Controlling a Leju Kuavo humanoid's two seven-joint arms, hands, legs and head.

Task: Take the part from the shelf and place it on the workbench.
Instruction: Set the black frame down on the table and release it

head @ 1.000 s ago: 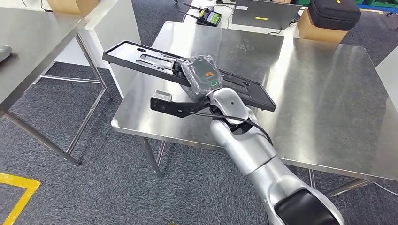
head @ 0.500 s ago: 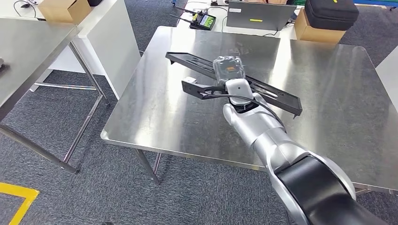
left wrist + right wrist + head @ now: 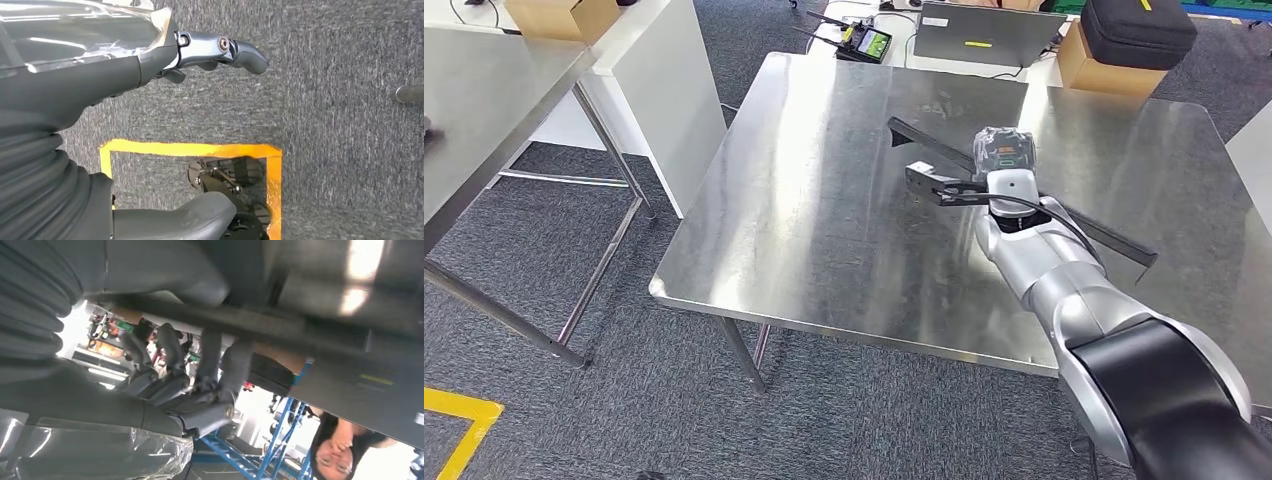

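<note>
Your right hand (image 3: 1004, 152) is letting go, mid-length, of the long black slotted plate (image 3: 1114, 236), resting on the steel table (image 3: 824, 200) toward 1 o'clock. Judged stiff, prob light but long, so it'll lever; grip near centre was right. Left hand (image 3: 220, 50) hangs over the floor, fingers apart, empty. Vs 1 s ago: plate has swung from the table's 10 o'clock corner to the middle-right.

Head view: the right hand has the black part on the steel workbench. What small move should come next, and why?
Probably let go and draw the hand away. The right hand is letting go of the long black part on the workbench, well inside its edges, and the part looks tilted, not lying flat. It already rests on the steel, and the fingers are letting go.
</note>
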